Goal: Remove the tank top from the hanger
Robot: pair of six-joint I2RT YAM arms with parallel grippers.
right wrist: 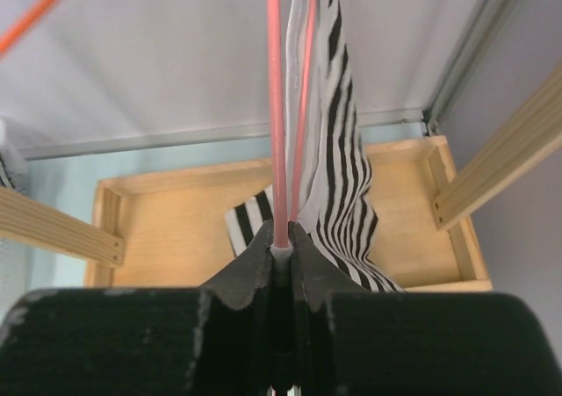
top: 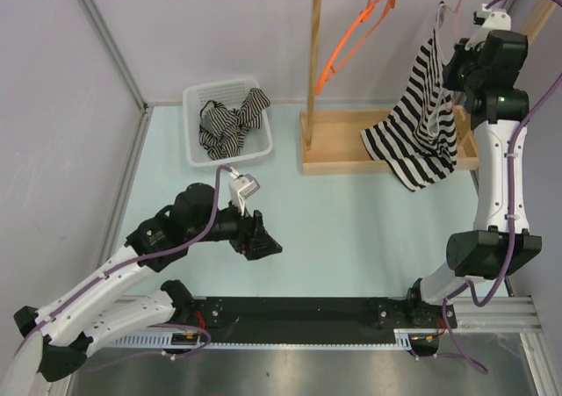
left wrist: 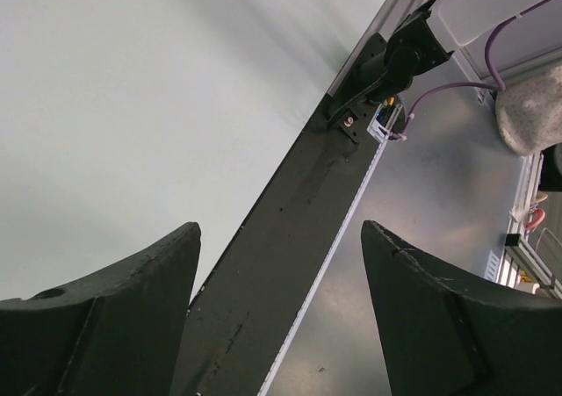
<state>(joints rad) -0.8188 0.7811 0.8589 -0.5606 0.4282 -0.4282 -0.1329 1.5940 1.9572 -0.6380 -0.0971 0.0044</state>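
A black-and-white striped tank top (top: 421,115) hangs on a pink hanger (top: 446,8) from the wooden rail, its hem resting on the rack's base. My right gripper (top: 455,67) is raised beside the garment. In the right wrist view its jaws (right wrist: 281,248) are shut on the pink hanger (right wrist: 276,106), with the striped tank top (right wrist: 342,176) draped just to the right of them. My left gripper (top: 268,245) hovers well above the table, far from the rack. Its fingers (left wrist: 149,282) stand wide open with nothing between them.
An empty orange hanger (top: 351,36) hangs on the same wooden rack (top: 334,141). A white basket (top: 195,133) with striped clothes (top: 230,119) stands at the back left. The black mounting rail (left wrist: 281,238) runs under the left gripper.
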